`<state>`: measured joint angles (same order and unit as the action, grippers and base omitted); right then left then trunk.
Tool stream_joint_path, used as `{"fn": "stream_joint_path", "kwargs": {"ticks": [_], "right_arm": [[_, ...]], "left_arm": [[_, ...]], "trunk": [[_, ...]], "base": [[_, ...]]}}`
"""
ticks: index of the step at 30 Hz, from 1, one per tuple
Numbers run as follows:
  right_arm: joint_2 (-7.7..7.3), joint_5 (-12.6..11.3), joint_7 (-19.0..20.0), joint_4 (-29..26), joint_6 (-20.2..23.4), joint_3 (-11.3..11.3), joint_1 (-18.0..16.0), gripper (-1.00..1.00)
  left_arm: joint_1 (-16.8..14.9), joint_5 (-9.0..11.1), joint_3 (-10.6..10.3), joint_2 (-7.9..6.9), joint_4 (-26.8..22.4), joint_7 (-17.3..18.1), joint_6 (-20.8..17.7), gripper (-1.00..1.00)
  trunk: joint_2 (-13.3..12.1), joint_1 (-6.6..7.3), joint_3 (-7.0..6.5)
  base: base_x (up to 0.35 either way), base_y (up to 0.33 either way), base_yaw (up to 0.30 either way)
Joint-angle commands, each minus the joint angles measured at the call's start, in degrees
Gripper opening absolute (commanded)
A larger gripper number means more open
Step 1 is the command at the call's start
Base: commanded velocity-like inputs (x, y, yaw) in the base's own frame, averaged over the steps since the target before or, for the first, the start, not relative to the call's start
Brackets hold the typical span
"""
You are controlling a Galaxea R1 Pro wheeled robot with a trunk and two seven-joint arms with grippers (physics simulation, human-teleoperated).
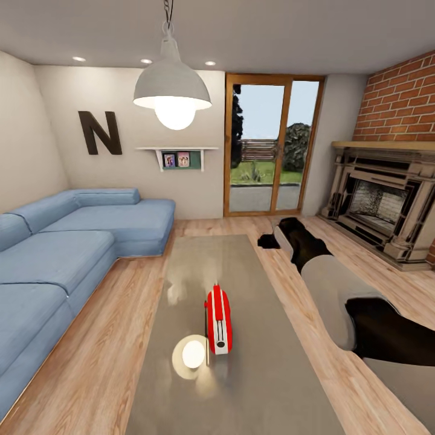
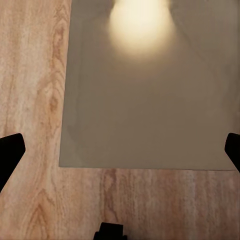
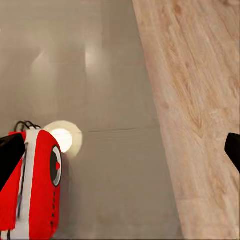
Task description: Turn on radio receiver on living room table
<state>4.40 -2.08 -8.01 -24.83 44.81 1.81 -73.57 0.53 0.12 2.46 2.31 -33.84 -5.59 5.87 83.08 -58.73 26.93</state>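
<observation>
Head view: the small red retro radio receiver with white edge trim [image 1: 218,320] stands upright, seen narrow edge-on, on the long low coffee table with a glossy grey-beige top [image 1: 254,374], roughly at mid-length of the visible top and slightly left of its centre line. Just beside the radio, on its left, the tabletop carries the bright round reflection [image 1: 193,355] of the white dome pendant lamp [image 1: 173,90] hanging above. The room around it: blue sectional sofa [image 1: 66,254] along the left, a big dark letter "N" [image 1: 99,132] on the back wall, a small white wall shelf with framed pictures [image 1: 177,157], wood-framed glass doors [image 1: 272,145], a brick fireplace with a carved surround [image 1: 386,199] at right, and a light wooden plank floor [image 1: 115,338]. The robot's right arm, grey with black sections [image 1: 338,290], reaches forward over the floor beside the table's right edge. Right wrist view: the radio [image 3: 37,185] shows its round black-rimmed dial, with the thin dark wire handle at its top; the right gripper [image 3: 120,150] hangs above the table with its two dark fingertips [image 3: 10,152] spread wide, holding nothing (the radio sits just beside one tip). Left wrist view: the left gripper [image 2: 120,150] is likewise spread wide and empty, over the table's near corner [image 2: 150,110] and the floor [image 2: 30,100].
</observation>
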Motion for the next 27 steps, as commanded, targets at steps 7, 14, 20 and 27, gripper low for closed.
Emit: {"fn": "stream_joint_path", "kwargs": {"ticks": [7, 14, 20, 27], "right_arm": [[1.23, -0.09, 3.68, 1.37, 9.71, -0.05, -0.35, 1.00], [1.21, -0.17, 5.67, 1.65, 10.04, -0.10, -0.35, 1.00], [1.16, 0.07, 6.61, 4.39, 9.80, -0.01, -0.35, 1.00], [1.19, -0.02, 6.74, 5.20, 9.75, 0.04, -0.35, 1.00]], "left_arm": [[0.00, 0.04, 0.00, 0.09, 0.00, 0.05, 0.02, 1.00], [0.00, 0.04, 0.00, 0.15, 0.00, 0.05, 0.02, 1.00], [0.00, -0.33, 0.00, 0.08, 0.00, -0.08, 0.02, 1.00], [0.00, -0.19, 0.08, -0.41, 0.00, -0.11, 0.01, 1.00]], "trunk": [[0.00, 0.00, 0.00], [0.00, 0.00, 0.00], [0.00, 0.00, 0.00], [0.00, 0.00, 0.00]], "base": [[0.000, 0.000, 0.000], [0.000, 0.000, 0.000], [0.000, 0.000, 0.000], [0.001, 0.001, 0.000]]}}
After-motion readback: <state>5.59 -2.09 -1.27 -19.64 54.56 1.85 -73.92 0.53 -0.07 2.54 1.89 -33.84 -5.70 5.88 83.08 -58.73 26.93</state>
